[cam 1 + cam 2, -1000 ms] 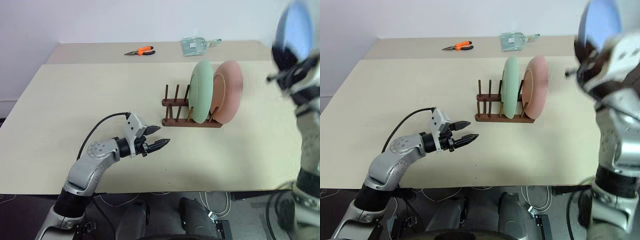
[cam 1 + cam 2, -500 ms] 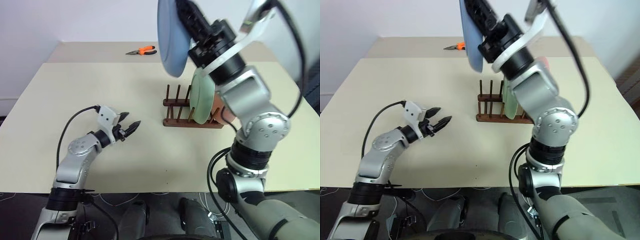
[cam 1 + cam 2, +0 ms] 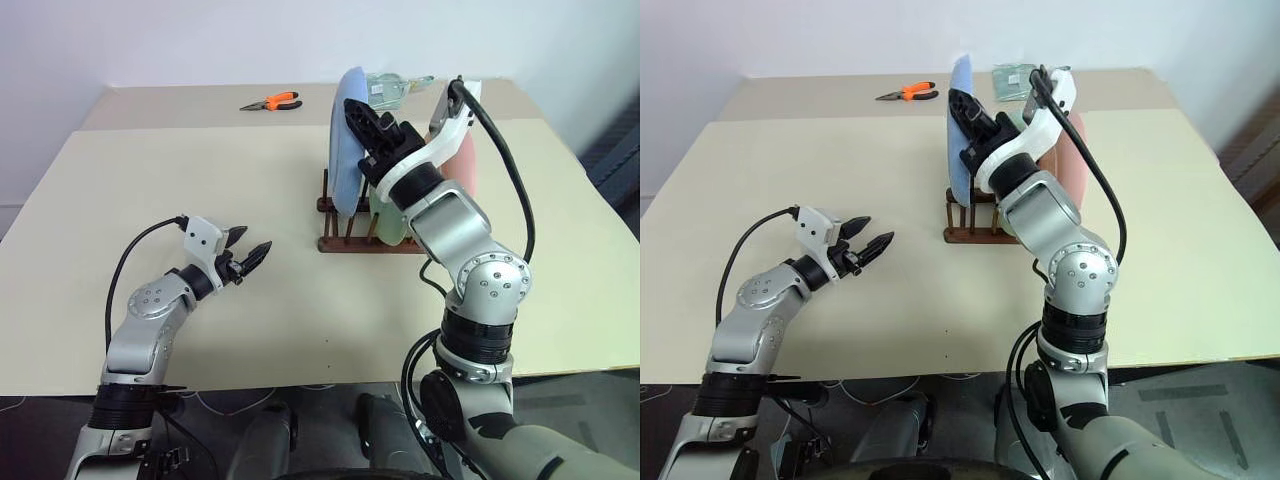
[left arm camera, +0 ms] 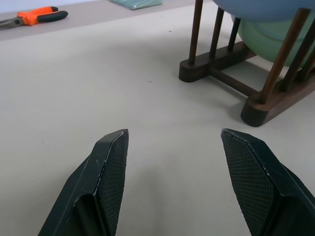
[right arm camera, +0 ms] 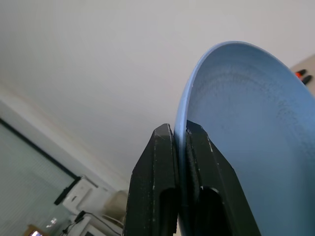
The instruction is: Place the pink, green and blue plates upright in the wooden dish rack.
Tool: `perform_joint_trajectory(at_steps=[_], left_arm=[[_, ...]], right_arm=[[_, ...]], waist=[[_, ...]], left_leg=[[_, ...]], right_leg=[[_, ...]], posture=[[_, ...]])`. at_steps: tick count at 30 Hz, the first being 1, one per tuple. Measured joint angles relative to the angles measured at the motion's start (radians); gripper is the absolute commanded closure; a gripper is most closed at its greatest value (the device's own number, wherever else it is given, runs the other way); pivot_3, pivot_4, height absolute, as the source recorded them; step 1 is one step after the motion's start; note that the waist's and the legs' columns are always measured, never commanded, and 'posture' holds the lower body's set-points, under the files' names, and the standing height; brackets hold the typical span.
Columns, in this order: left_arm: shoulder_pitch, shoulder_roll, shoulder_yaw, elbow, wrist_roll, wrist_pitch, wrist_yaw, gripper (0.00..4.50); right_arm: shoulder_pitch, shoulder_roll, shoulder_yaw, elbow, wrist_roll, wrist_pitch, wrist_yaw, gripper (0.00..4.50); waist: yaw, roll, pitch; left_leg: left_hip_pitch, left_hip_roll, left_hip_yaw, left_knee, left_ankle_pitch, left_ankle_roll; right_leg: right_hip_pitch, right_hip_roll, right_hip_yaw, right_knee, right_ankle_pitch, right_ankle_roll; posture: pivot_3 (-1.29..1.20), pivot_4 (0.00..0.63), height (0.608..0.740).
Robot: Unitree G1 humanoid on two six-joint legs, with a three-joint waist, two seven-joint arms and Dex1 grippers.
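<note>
- In the left eye view, we see the wooden dish rack (image 3: 350,225) a bit right of the middle of the frame, on the tan table (image 3: 150,190). The green plate (image 3: 385,222) and the pink plate (image 3: 462,165) stand up in it, the pink one on the right.
- Our right gripper (image 3: 358,115) pinches the top edge of the blue plate (image 3: 345,150), which is held upright above the rack's left end, just left of the green plate.
- Our left gripper (image 3: 252,253) is at the middle left, empty, well apart from the rack.
- Orange pliers (image 3: 272,101) lie at the top, left of the middle.
- In the left wrist view, the two fingers (image 4: 106,182) are spread wide with nothing between them. The rack is at the upper right.
- In the right wrist view, the fingers (image 5: 157,182) squeeze the blue plate's rim.
</note>
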Motion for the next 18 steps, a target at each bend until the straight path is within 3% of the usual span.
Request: perform_joint_trajectory(at_steps=[5,13,18], left_arm=[[-0.001,-0.004,-0.002,0.003,0.0,-0.002,-0.016,1.44],[0.002,-0.019,-0.019,0.018,0.011,-0.028,-0.036,1.44],[0.012,-0.019,-0.036,0.054,0.04,-0.054,-0.037,1.44]], right_arm=[[0.0,-0.059,0.029,0.018,-0.09,-0.002,0.063,1.51],[-0.03,-0.389,0.083,-0.085,-0.294,-0.054,0.412,1.51],[0.176,-0.655,-0.168,-0.135,-0.308,-0.092,0.605,1.51]], waist=[[0.001,0.0,0.0],[0.007,0.0,0.0],[0.016,-0.003,-0.001]], left_leg=[[0.0,0.0,0.001,0.0,0.0,0.0],[-0.001,0.0,0.001,0.001,0.0,0.0],[0.0,-0.001,0.001,0.002,-0.001,0.001]], right_leg=[[0.0,0.0,0.0,0.0,0.0,0.0],[0.002,0.0,0.0,-0.003,0.0,0.0],[0.007,-0.002,-0.001,-0.007,-0.001,0.0]], posture=[[0.0,0.15,0.74],[0.0,0.15,0.74],[0.0,0.15,0.74]])
